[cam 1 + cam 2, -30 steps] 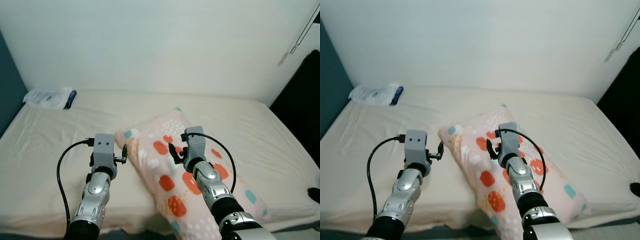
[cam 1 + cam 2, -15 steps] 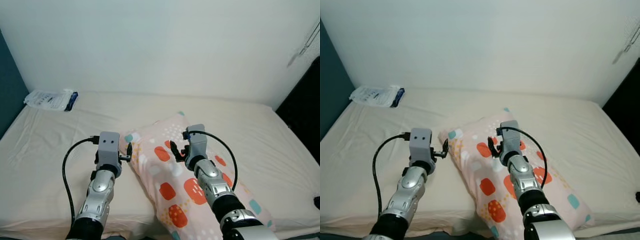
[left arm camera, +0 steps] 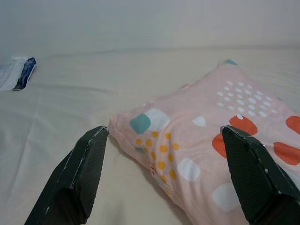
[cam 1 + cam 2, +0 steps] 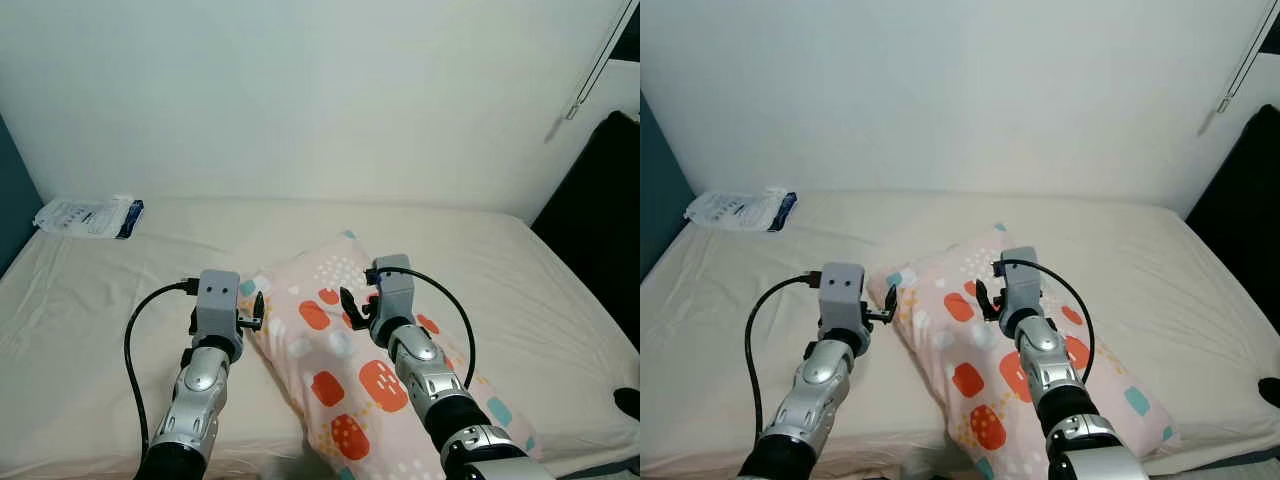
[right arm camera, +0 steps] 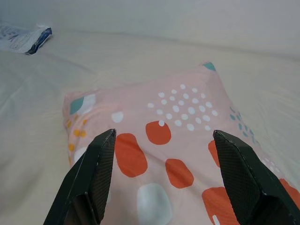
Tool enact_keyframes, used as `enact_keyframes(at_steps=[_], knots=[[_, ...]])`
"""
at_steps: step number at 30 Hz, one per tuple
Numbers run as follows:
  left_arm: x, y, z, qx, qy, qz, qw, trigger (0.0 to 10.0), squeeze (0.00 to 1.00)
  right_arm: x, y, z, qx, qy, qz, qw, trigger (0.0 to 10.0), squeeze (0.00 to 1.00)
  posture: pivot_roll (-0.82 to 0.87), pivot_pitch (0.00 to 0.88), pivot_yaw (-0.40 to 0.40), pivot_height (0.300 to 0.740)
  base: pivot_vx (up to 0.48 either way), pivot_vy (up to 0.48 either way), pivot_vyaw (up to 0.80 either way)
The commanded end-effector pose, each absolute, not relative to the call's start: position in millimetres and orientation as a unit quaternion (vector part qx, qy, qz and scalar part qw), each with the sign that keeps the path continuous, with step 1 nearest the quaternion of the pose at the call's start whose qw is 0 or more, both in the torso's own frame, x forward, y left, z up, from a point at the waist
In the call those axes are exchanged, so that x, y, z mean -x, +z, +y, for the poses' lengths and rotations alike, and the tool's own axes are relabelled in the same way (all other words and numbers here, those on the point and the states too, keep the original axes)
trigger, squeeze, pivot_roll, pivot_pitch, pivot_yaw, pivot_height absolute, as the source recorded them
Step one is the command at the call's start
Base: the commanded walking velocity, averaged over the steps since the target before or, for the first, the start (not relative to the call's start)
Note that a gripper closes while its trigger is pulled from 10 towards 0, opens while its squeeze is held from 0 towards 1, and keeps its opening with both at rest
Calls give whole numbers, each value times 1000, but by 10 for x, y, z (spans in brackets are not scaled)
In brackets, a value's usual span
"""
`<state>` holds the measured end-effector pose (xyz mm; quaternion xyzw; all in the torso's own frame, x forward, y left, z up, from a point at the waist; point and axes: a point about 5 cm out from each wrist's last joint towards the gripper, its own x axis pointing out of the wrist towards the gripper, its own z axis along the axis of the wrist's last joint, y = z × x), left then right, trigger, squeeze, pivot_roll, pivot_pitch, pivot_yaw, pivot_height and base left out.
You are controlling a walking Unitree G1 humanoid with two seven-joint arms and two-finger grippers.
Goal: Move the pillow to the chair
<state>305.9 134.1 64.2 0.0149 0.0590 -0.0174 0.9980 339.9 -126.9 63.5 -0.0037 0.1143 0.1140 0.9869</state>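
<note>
With fingers spread, the left end effector hovers at the pillow's far left corner and the right end effector above the patterned pillow lying on the bed, apparently poised to grasp, with a white packet well beyond by the wall.

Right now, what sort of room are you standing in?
Most likely a bedroom: a bed with a cream sheet against a plain white wall, and a pink patterned pillow lying on it.
</note>
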Motion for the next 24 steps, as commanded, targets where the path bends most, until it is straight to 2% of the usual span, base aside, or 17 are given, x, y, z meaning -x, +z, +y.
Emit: enact_keyframes(at_steps=[1, 8, 24], knots=[[-3041, 580, 1344, -19, -21, 75, 997, 10000, 0, -3401, 624, -1288, -3, 107, 118, 987, 10000, 0, -11, 0, -86, 740, 0, 0, 0], [-3042, 584, 1331, -7, -26, 75, 997, 10000, 0, -3392, 613, -1289, -4, 106, 118, 987, 10000, 0, -9, 0, -86, 740, 0, 0, 0], [-3001, 553, 1333, -4, -26, 83, 996, 10000, 0, -3364, 585, -1281, -6, 111, 120, 986, 10000, 0, -5, 0, -88, 740, -316, 0, 0]])
